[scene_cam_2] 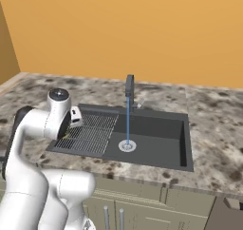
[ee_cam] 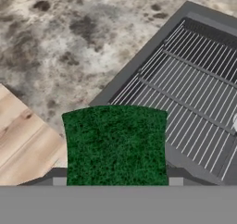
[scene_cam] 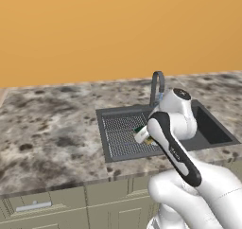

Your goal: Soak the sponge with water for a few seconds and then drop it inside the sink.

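My gripper (scene_cam: 143,135) is shut on the sponge (ee_cam: 115,144), whose dark green top faces the hand view between the two fingers. It hangs just above the left part of the ribbed drainboard (scene_cam_2: 90,131) of the dark grey sink (scene_cam_2: 187,143), near the front left rim. A thin light-blue stream of water (scene_cam_2: 127,122) runs straight down from the curved grey faucet (scene_cam_2: 129,86) to the round silver drain (scene_cam_2: 127,146). The sponge is to the left of the stream and apart from it. In the left base view the arm hides most of the sponge and the basin's middle.
Speckled granite counter (scene_cam: 52,124) surrounds the sink on all sides, under an orange wall. Grey cabinet fronts with handles (scene_cam: 33,206) run below the counter edge. Wooden floor (ee_cam: 23,135) shows past the counter edge in the hand view.
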Available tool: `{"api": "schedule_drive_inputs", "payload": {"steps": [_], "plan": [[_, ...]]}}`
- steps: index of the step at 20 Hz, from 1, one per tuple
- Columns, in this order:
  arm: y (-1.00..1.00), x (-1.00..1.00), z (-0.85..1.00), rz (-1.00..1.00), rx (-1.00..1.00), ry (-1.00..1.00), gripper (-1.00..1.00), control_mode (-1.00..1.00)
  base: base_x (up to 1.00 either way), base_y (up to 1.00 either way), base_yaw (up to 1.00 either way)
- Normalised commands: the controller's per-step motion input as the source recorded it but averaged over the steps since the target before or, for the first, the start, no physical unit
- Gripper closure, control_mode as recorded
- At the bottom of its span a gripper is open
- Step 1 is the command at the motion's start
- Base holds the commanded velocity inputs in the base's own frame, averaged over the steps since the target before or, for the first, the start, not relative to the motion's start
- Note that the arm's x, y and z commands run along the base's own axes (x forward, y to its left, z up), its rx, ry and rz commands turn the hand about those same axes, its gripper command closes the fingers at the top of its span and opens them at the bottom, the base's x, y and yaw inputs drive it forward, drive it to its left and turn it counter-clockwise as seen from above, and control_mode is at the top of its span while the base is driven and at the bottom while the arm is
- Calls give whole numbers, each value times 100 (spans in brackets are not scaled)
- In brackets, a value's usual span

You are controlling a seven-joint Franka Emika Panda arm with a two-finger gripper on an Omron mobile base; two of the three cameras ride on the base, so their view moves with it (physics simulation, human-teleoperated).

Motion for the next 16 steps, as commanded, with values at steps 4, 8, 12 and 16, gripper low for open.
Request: {"api": "schedule_drive_inputs", "payload": {"steps": [4,8,12,16], "plan": [[-50,-13,9,13,0,-4,100,-100,0,0,0],[-46,-24,11,13,2,-7,100,-100,0,0,0],[-46,-32,13,11,0,-9,100,-100,0,0,0],[-56,-17,3,7,0,-9,100,-100,0,0,0]]}}
